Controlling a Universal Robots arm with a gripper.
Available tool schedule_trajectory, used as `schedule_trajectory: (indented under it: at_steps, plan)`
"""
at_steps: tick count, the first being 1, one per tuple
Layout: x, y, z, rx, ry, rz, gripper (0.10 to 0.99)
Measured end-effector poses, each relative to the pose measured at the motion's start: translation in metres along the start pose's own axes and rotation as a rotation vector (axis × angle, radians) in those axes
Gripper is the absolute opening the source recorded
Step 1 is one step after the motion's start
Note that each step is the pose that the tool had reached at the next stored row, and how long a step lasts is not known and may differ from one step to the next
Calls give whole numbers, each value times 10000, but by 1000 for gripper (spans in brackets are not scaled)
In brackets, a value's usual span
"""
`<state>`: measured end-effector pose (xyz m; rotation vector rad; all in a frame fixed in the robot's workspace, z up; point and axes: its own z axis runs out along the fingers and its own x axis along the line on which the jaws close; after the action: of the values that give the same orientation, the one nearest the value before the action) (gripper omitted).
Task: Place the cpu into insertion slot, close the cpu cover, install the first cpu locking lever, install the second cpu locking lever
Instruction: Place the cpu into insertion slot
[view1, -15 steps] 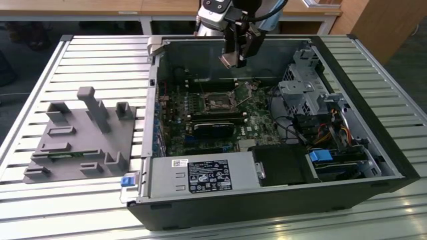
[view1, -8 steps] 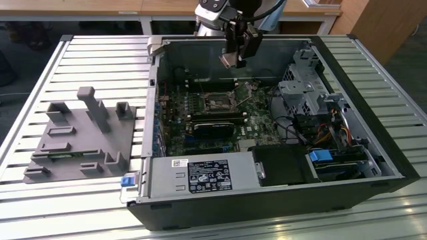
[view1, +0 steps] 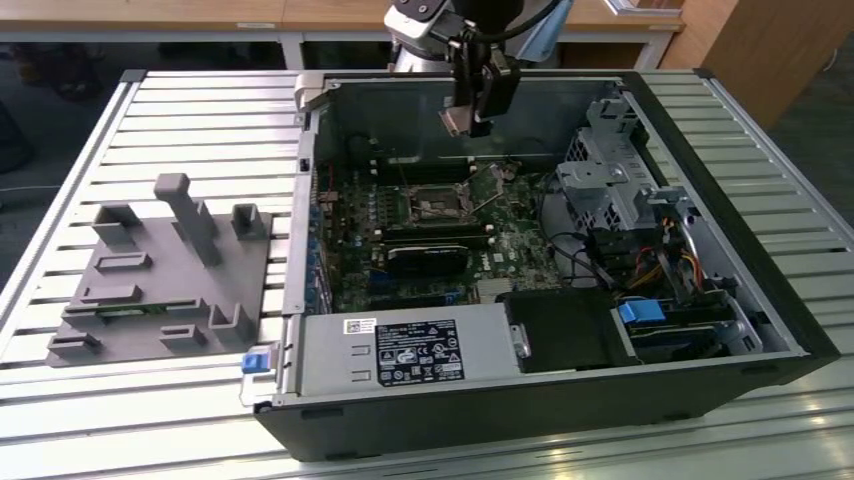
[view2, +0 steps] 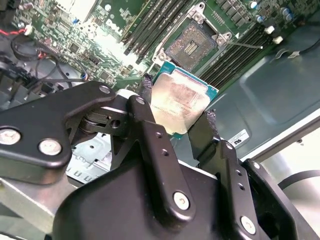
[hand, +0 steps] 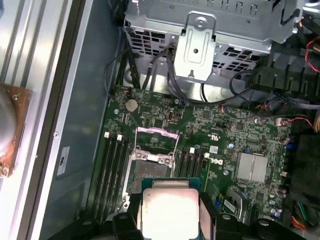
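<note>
Gripper clamps cpu; exterior view: apparently above insertion slot.

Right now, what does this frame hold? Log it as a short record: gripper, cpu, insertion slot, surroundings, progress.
gripper: shut on the cpu, hanging above the motherboard
cpu: clamped by two opposite edges, metal top towards both wrist views, clear of the board
insertion slot: uncovered, centre bare, no chip seated
computer case: side open, lying on the slatted table
grey fixture: on the table, at the exterior view's left of the case
progress: cpu not yet placed
</note>
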<state>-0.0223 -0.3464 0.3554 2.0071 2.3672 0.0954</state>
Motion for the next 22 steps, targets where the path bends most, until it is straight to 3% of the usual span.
schedule_trajectory:
  at_steps: [14, 22]
  plan:
    - [12, 1, 14, -16, -107, 1488, 541]
    - [56, 3, 97, -19, -108, 1532, 541]
